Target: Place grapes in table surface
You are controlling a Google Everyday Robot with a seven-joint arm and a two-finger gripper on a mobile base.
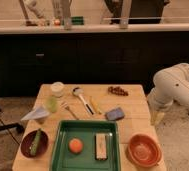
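Observation:
The grapes (117, 91), a small dark reddish-brown bunch, lie on the table surface (133, 105) near its far right corner. The table is a light wooden slatted top. The white robot arm (175, 85) comes in from the right and bends down beside the table's right edge. My gripper (157, 119) hangs at its lower end, just off that edge. It is to the right of the grapes and nearer the camera, apart from them, with nothing seen in it.
A green tray (58, 145) at the front holds an orange fruit (76, 145) and a pale bar (102, 146). An orange bowl (144, 149) is front right, a dark bowl (34, 143) front left. A blue-grey sponge (115, 114), utensils (83, 100) and cups (57, 88) lie mid-table.

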